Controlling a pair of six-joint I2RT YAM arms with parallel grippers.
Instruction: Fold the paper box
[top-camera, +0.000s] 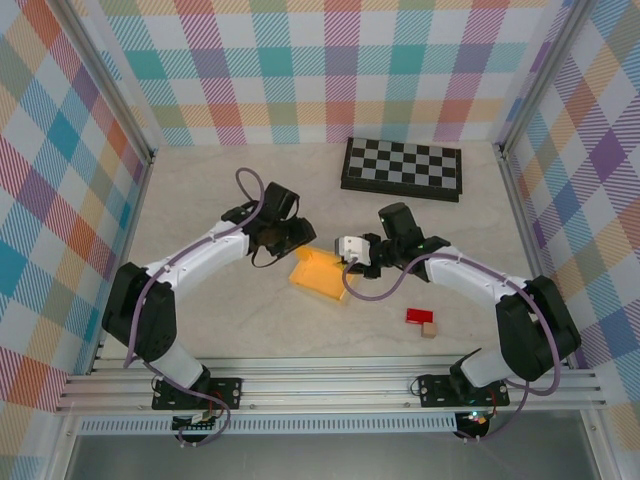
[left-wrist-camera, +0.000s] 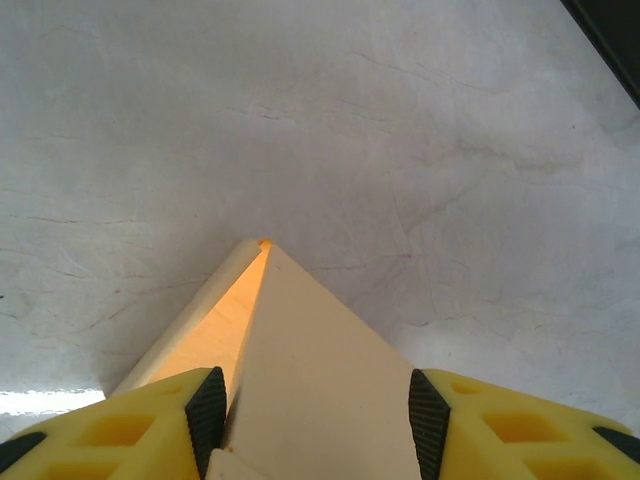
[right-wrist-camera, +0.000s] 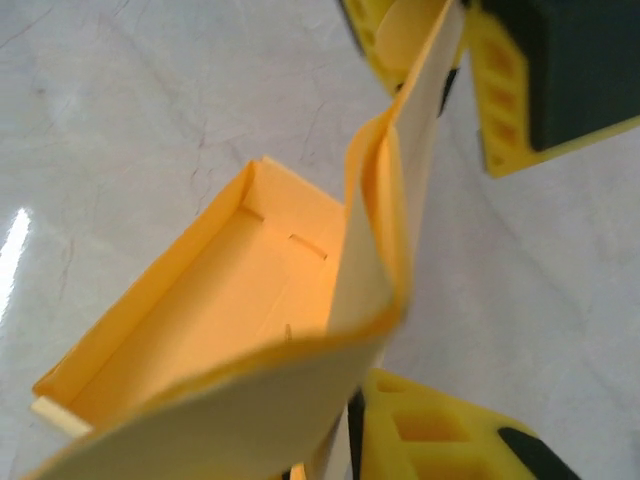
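The paper box (top-camera: 322, 272) is yellow-orange card, lying half formed on the table between both arms. In the right wrist view its open tray (right-wrist-camera: 230, 290) shows, with a tall flap (right-wrist-camera: 375, 250) curling upward. My left gripper (top-camera: 298, 240) reaches over the box's far corner. Its two black pads (left-wrist-camera: 207, 410) stand apart on either side of a pale panel of the box (left-wrist-camera: 320, 380), close to the panel's edges. My right gripper (top-camera: 348, 250) is at the box's right end. One of its fingers (right-wrist-camera: 430, 440) sits right beside the flap's base, and the flap hides the other.
A black-and-white checkerboard (top-camera: 402, 168) lies at the back right. A small red block (top-camera: 418, 316) and a tan block (top-camera: 430, 330) sit to the front right of the box. Plaid walls enclose the table on three sides.
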